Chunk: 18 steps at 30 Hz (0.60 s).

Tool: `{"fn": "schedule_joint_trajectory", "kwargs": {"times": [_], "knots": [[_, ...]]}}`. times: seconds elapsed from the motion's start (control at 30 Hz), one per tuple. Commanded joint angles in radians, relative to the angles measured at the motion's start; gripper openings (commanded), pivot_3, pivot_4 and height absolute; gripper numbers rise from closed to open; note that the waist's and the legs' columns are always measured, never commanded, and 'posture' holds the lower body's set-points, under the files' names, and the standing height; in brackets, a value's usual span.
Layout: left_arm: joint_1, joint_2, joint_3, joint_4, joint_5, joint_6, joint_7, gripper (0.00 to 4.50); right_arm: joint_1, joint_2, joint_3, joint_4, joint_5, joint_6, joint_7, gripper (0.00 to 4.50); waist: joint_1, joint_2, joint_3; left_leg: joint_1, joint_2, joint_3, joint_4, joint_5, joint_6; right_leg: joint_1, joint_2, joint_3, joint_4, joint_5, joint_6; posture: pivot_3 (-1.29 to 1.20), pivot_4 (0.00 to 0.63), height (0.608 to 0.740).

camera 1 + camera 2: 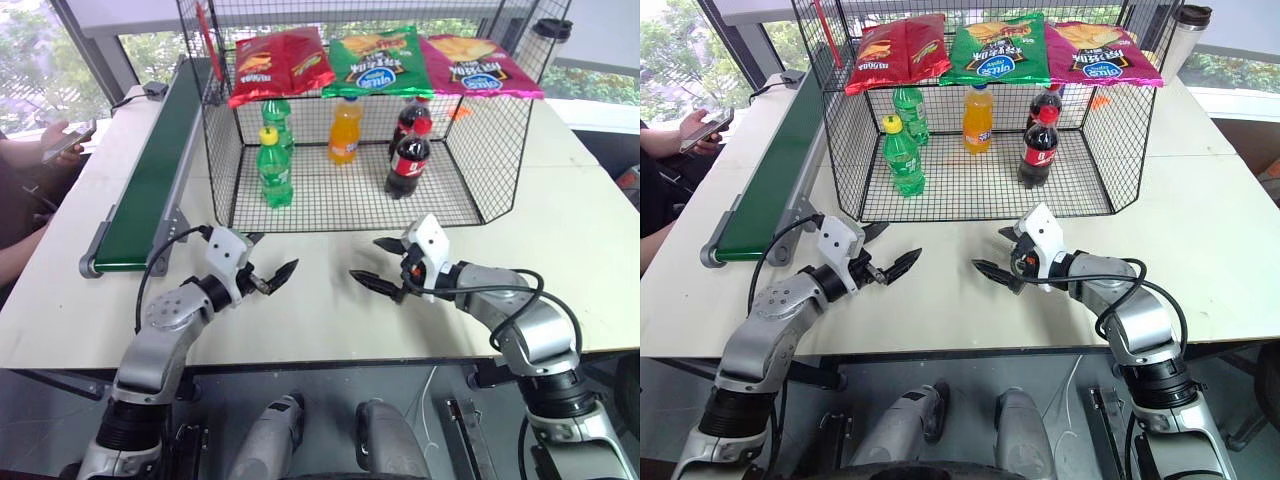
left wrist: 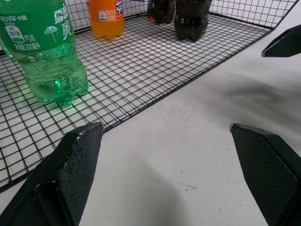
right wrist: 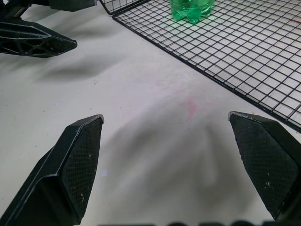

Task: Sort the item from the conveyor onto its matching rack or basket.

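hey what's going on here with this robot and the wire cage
A humanoid robot holds its left gripper and right gripper open and empty above the white table, in front of a black wire cage. The cage's lower compartment holds two green bottles, an orange soda bottle and two cola bottles; three chip bags lie on its top. The green conveyor on the robot's left carries nothing along its visible part. A person's hand holds a phone beyond it.

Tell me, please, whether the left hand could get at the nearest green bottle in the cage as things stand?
Probably yes: the left hand is open and empty, the cage front is open, and nothing stands before the green bottle.
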Motion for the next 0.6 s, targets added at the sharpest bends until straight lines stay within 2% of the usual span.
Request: {"fn": "schedule_joint_trajectory", "kwargs": {"times": [0.03, 0.6], "knots": [[0.004, 0.01, 0.018, -0.039, -0.013, -0.025, -0.011, 4.5, 0.0, -0.005, -0.004, -0.05, 0.014, -0.003, 0.005, 4.4, 0.0, 0.0, 0.0, 0.0, 0.0, 0.0, 0.0, 0.0, 0.0, 0.0, 0.0, 0.0, 0.0, 0.0, 0.0, 0.0, 0.15, 0.739], [-0.005, 0.005, 0.008, -0.027, 0.005, -0.02, 0.015, 4.5, 0.002, -0.004, -0.004, -0.059, 0.017, 0.002, 0.005, 4.4, 0.001, 0.0, 0.0, 0.0, 0.0, 0.0, 0.0, 0.0, 0.0, 0.0, 0.0, 0.0, 0.0, -0.001, -0.001, 0.0, 0.15, 0.739]]}}
